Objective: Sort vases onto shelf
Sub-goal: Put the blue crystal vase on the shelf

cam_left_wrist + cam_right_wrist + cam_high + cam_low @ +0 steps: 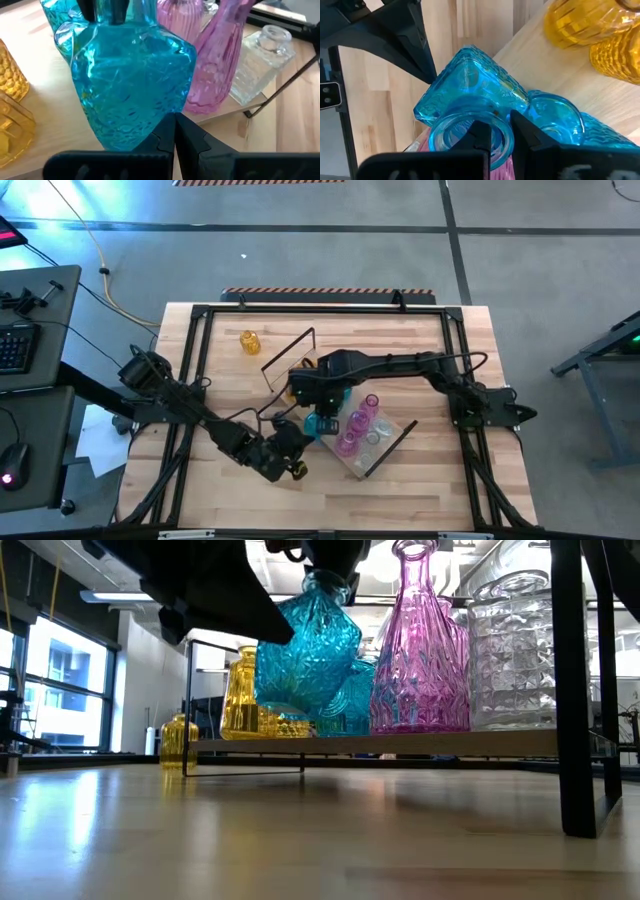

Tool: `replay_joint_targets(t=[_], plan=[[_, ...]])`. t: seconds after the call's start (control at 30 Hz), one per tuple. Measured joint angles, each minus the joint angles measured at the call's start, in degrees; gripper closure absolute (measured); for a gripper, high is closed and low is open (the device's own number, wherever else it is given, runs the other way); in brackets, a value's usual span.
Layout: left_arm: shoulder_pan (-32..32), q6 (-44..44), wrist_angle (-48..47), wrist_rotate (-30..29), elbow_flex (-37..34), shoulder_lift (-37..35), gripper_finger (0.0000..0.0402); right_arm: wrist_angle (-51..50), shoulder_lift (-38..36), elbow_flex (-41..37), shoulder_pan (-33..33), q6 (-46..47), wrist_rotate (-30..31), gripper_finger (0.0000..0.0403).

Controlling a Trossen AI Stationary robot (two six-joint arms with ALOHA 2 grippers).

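A teal-blue vase point(305, 650) hangs tilted just above the shelf point(450, 743), a light-wood board lying slantwise on the table. My right gripper point(502, 127) is shut on its mouth from above. My left gripper point(175, 125) is shut, with its tips at the vase's lower body. Standing on the board are yellow vases point(245, 695), a second teal vase point(555, 117), pink vases point(420, 650) and clear vases point(510, 650). One yellow vase point(249, 341) stands alone on the table's far left. My right gripper pinches the teal vase's mouth rim point(506, 142), one finger inside the opening and one outside. The fingers point steeply down. The vase hangs below them, tilted, its base clear of the board. My left gripper's shut fingertips point(170, 131) lie against the vase's lower body wall point(160, 107), coming slanting down from the table's near left. Whether they press it, I cannot tell.
The shelf's black frame loops point(290, 352) point(392, 450) rise at both its ends. Black rails point(190, 370) run along the table's edges. Bare wood lies near the front edge point(340, 500) and along the table's right side.
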Motion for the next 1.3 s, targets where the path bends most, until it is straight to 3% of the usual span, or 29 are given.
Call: replay_joint_targets(t=[1.3], plan=[[1.54,1.39,3.42,4.28,0.0,4.17,0.0402,0.01,2.1,0.04,0.14,-0.27,-0.43,0.0382]])
